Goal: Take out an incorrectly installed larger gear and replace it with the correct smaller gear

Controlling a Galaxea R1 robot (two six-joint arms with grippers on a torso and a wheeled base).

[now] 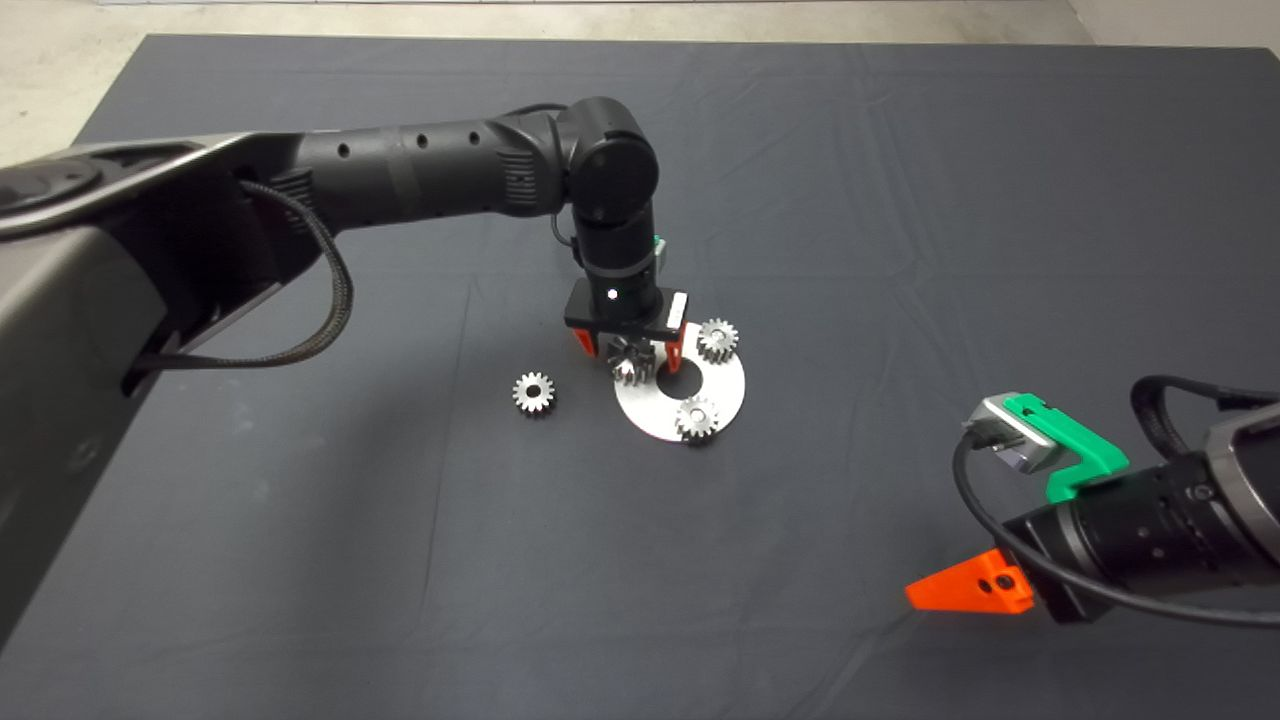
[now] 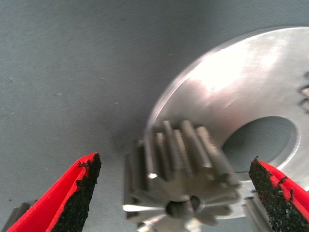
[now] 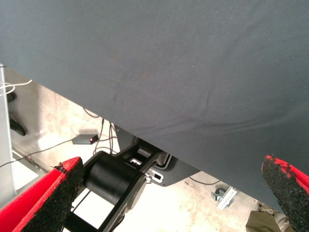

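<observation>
The larger gear (image 1: 630, 362) stands on the left edge of the silver ring plate (image 1: 738, 385). My left gripper (image 1: 630, 350) is straight above it, pointing down. In the left wrist view the larger gear (image 2: 183, 169) sits between the open fingers (image 2: 82, 188), with a gap on each side. The smaller gear (image 1: 534, 393) lies loose on the mat to the left of the plate. My right gripper (image 1: 970, 588) is parked at the lower right, open and empty.
Two more small gears (image 1: 716, 339) (image 1: 697, 416) stand on the plate, at its back and its front. The plate (image 2: 231, 82) has a large centre hole (image 2: 260, 140). The right wrist view shows the mat's edge and the floor with cables.
</observation>
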